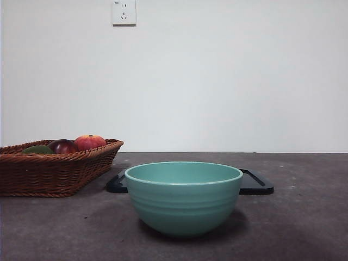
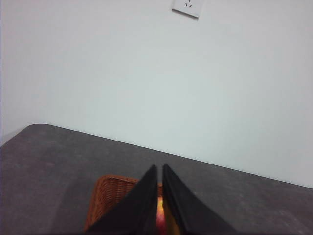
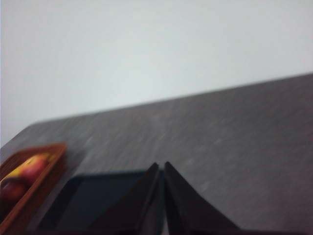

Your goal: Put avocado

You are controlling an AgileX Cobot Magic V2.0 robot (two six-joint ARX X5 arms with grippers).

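The avocado (image 1: 37, 149) lies in the brown wicker basket (image 1: 54, 174) at the left of the front view, only its dark green top showing over the rim, beside a dark red fruit (image 1: 62, 145) and an orange-red apple (image 1: 89, 142). A teal bowl (image 1: 184, 197) stands in the middle near the front. Neither arm shows in the front view. My left gripper (image 2: 159, 169) is shut and empty, high above the basket (image 2: 110, 196). My right gripper (image 3: 161, 166) is shut and empty, above the black tray (image 3: 93, 200).
A flat black tray (image 1: 255, 185) lies behind the bowl. The dark grey table runs to a white wall with a socket (image 1: 124, 12). The basket with fruit also shows in the right wrist view (image 3: 27, 171).
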